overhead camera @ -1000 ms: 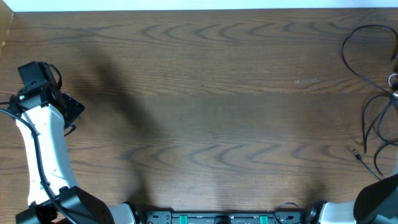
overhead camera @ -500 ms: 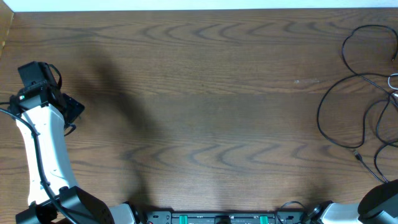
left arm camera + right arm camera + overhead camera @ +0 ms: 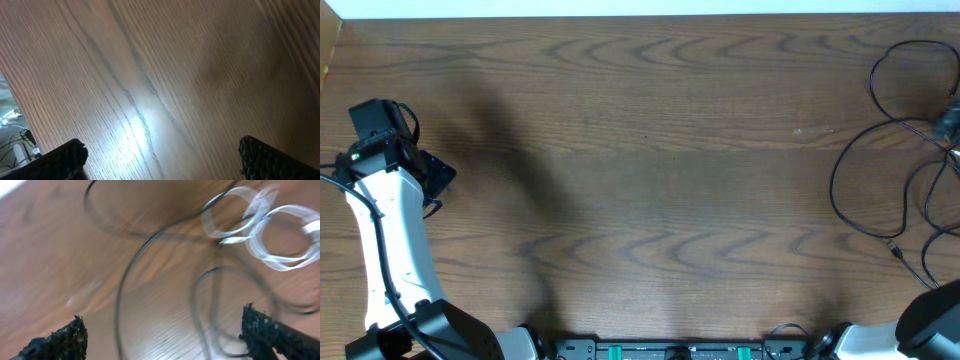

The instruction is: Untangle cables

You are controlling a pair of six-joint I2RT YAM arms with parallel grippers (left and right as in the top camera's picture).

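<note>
Cables [image 3: 906,190] heaped at the right edge of the surface [image 3: 650,150] look light, limp and thin, probably best pinched near a plug [image 3: 896,250]. Left fingers [image 3: 65,157] and right fingers [image 3: 60,340] gape empty.

Wooden table [image 3: 640,150] under tangled cables [image 3: 904,205]

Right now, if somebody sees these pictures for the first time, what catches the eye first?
The tangle of black cables looping at the right edge of the table stands out against the brown wood. In the right wrist view, the open right gripper hangs over them, with a white cable coiled at the upper right. The left arm stands far off at the left edge.
</note>
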